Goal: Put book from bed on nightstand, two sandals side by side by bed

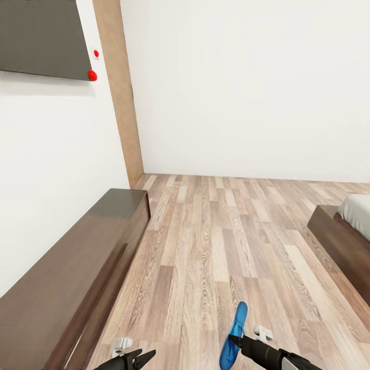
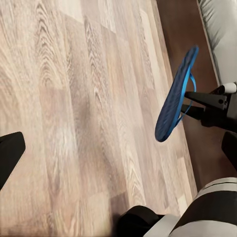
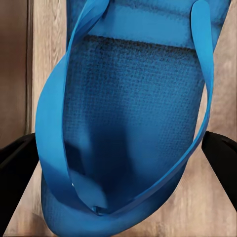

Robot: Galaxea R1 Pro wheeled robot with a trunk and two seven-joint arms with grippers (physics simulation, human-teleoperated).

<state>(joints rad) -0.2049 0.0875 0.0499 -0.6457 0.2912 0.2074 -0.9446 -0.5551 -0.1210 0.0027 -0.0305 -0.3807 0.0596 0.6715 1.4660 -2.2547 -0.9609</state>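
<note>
One bright-blue sandal (image 1: 236, 329) hangs on edge above the wood floor, low in the head view. My right gripper (image 1: 232, 340) is shut on its thin strap. The left wrist view shows the same sandal (image 2: 175, 94) hanging off the floor, with the right gripper (image 2: 193, 98) pinching the strap. Up close, the sandal (image 3: 133, 98) sits between the dark fingers (image 3: 17, 158). My left gripper (image 1: 141, 355) is open and holds nothing, left of the sandal, and both fingers show. A corner of the bed (image 1: 339, 236) lies to the right. The book and the nightstand are out of view.
A long low dark-brown cabinet (image 1: 77, 267) runs along the white wall on the left. Wood-plank floor (image 1: 221, 226) stretches ahead to the far wall. The bed's frame (image 2: 182, 29) and pale mattress (image 2: 219, 29) lie beyond the sandal.
</note>
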